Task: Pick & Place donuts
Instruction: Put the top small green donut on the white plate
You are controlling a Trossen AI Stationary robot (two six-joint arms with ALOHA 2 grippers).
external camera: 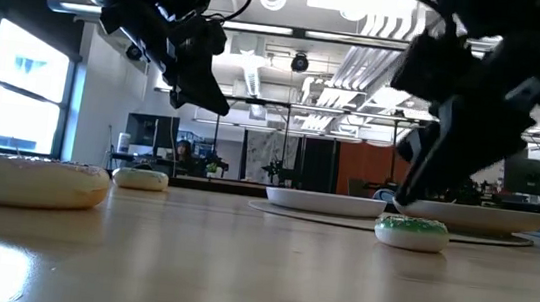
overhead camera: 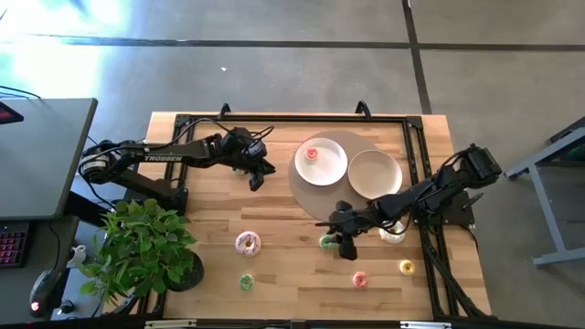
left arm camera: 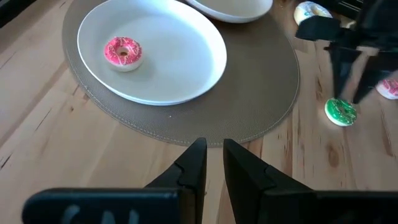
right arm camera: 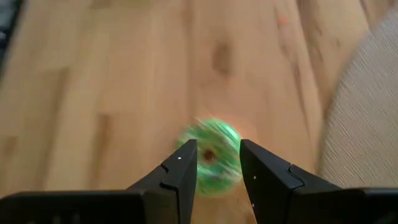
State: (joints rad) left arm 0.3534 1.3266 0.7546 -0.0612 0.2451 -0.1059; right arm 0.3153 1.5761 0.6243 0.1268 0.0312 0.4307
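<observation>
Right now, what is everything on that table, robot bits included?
Table: one, light wood.
Placemat: one, tan, round, toward the table's back.
Plates: two, white, on the placemat; left plate, empty right plate.
Donuts: eight.
- red donut, on the left plate
- large pink-white donut
- small green donut, at the front edge
- green donut, at the right gripper
- pink donut
- yellow donut
- pale donut, partly under the right arm
- another donut, under the left arm
Plant: one, green, front left corner.
Left gripper: raised beside the placemat.
Right gripper: open, fingers either side of the green donut.
</observation>
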